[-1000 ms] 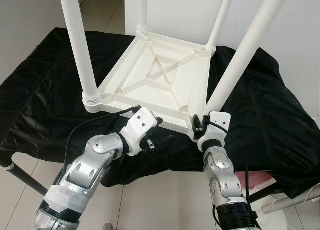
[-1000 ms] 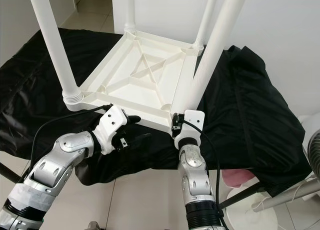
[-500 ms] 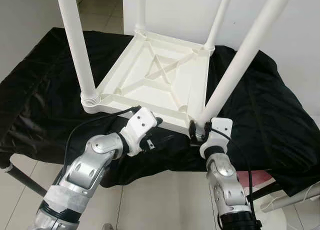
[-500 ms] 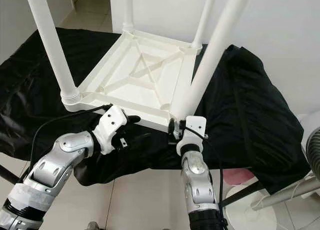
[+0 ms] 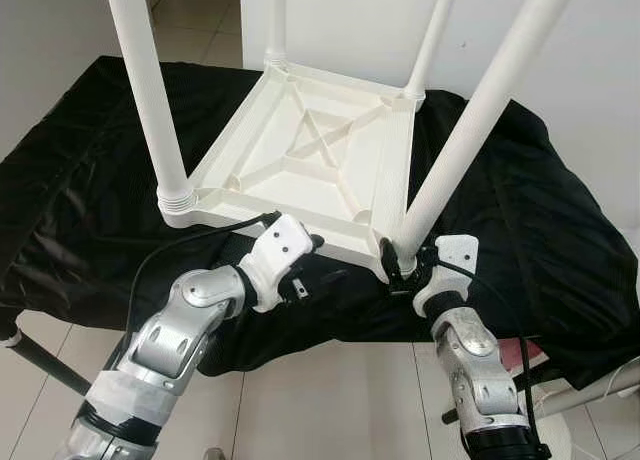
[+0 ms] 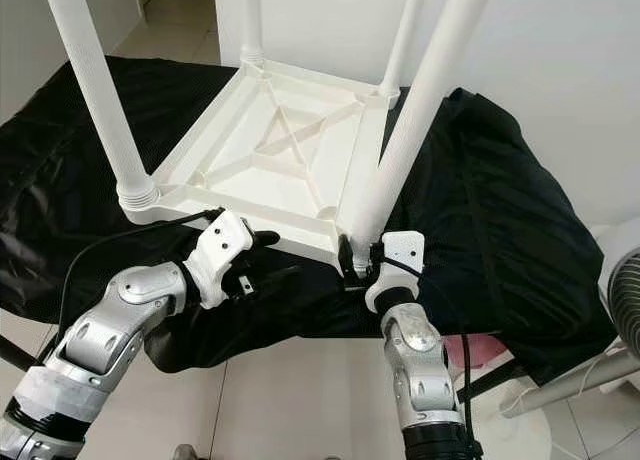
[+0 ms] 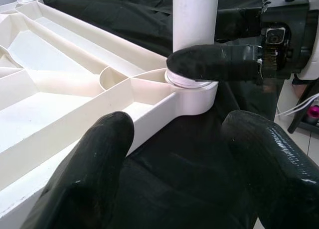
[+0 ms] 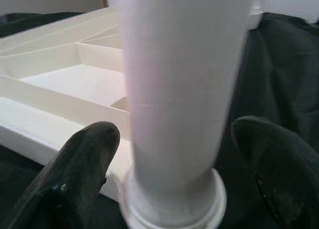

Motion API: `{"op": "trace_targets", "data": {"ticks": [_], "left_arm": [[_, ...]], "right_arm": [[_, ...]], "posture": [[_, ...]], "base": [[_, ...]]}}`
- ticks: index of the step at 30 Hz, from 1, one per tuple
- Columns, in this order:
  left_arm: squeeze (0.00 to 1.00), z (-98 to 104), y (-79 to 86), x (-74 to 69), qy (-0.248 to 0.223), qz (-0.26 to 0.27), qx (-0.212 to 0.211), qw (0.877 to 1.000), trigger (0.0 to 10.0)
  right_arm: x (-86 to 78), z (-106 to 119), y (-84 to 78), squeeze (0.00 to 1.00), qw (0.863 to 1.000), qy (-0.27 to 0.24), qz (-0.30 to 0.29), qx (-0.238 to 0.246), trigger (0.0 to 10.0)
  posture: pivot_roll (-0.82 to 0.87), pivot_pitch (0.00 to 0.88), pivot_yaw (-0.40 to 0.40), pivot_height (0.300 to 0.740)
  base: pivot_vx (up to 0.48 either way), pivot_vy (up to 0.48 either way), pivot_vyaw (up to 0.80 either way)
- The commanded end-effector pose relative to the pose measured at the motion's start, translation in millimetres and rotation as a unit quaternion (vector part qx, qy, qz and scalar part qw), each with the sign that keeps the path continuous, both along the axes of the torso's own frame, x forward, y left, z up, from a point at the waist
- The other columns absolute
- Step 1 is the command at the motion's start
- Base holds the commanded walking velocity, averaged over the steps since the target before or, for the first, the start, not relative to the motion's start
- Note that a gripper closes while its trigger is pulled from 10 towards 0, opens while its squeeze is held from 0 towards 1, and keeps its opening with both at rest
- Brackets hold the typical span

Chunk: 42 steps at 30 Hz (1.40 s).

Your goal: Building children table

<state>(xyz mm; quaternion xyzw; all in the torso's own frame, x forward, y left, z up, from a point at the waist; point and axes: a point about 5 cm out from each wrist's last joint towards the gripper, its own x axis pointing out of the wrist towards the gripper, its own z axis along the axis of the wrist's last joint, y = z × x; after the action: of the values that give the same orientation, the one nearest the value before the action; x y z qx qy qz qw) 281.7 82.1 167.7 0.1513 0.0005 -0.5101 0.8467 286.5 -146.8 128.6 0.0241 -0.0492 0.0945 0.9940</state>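
Observation:
A white plastic children's table (image 5: 300,170) lies upside down on a black cloth (image 5: 90,180), its four legs pointing up. My right gripper (image 5: 400,265) is at the base of the near right leg (image 5: 470,130), open around it with one finger on each side, just above the screw collar. The right wrist view has this leg (image 8: 179,89) between both fingers (image 8: 84,164). My left gripper (image 5: 325,260) hangs open by the table's near edge, holding nothing. In the left wrist view, its fingers (image 7: 94,164) frame the corner socket and a right-gripper finger (image 7: 214,62).
The near left leg (image 5: 145,90) stands at the table's left corner. The cloth-covered surface ends just before my arms, with tiled floor (image 5: 300,400) below. A pink object (image 5: 535,350) and a white tube (image 5: 600,385) lie low on the right. A white wall is behind.
My right forearm has swung to the right and its wrist has turned around the base of the near right leg. The left arm has stayed where it was.

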Motion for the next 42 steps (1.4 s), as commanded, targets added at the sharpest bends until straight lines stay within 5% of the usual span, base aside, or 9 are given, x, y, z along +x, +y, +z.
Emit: {"op": "trace_targets", "data": {"ticks": [1, 22, 23, 24, 25, 27, 40, 41, 42], "left_arm": [[0.00, 0.7, -3.1, -1.2, 0.003, -0.012, 0.003, 1.000, 10.0], [0.00, 0.7, -0.1, 3.4, 0.000, -0.008, 0.012, 1.000, 10.0], [0.00, 0.9, 0.4, 4.0, -0.001, -0.007, 0.012, 1.000, 10.0], [0.00, 0.9, 0.4, 4.0, -0.001, -0.007, 0.012, 1.000, 10.0], [0.00, 1.2, 0.6, 4.2, -0.001, -0.007, 0.012, 1.000, 10.0], [0.00, 1.8, 0.5, 4.1, -0.002, -0.007, 0.012, 1.000, 10.0], [0.00, 2.2, -0.8, 4.3, -0.003, -0.012, 0.012, 1.000, 10.0], [0.00, 1.7, -1.2, 3.9, -0.003, -0.013, 0.013, 1.000, 10.0], [0.00, 1.3, -1.5, 3.7, -0.003, -0.014, 0.013, 1.000, 10.0]], "right_arm": [[2.6, 1.0, -5.2, 0.00, 1.000, -0.005, 0.026, 0.006, 10.0], [46.8, 5.3, -9.7, 0.00, 0.968, 0.017, 0.236, -0.083, 9.6], [48.1, 4.5, -8.7, 0.00, 0.966, 0.021, 0.241, -0.088, 4.8], [48.1, 4.5, -8.7, 0.00, 0.966, 0.021, 0.241, -0.088, 4.8], [49.3, 3.0, -8.5, 0.00, 0.963, 0.025, 0.250, -0.095, 1.4], [50.4, 2.6, -9.8, 0.00, 0.963, 0.027, 0.252, -0.092, 0.0], [49.1, 0.1, -20.1, 0.00, 0.965, 0.017, 0.256, -0.056, 0.0], [48.8, 0.0, -20.5, 0.00, 0.967, 0.015, 0.249, -0.057, 10.0], [48.7, -0.1, -20.7, 0.00, 0.968, 0.014, 0.244, -0.058, 10.0]], "posture": [[0.02, 0.069, -0.084, 0.740], [0.03, 0.050, -0.071, 0.740], [0.03, 0.050, -0.068, 0.740], [0.03, 0.050, -0.068, 0.740], [0.03, 0.048, -0.069, 0.740], [0.03, 0.048, -0.069, 0.740], [0.03, 0.043, -0.063, 0.740], [0.03, 0.041, -0.061, 0.740], [0.03, 0.041, -0.061, 0.740]], "base": [[0.000, 0.000, 0.00], [0.000, 0.000, 0.00], [0.000, 0.000, 0.00], [0.000, 0.000, 0.00], [0.000, 0.000, 0.00], [0.000, 0.000, 0.00], [0.000, 0.000, 0.00], [0.000, 0.000, 0.00], [0.000, 0.000, 0.00]]}}
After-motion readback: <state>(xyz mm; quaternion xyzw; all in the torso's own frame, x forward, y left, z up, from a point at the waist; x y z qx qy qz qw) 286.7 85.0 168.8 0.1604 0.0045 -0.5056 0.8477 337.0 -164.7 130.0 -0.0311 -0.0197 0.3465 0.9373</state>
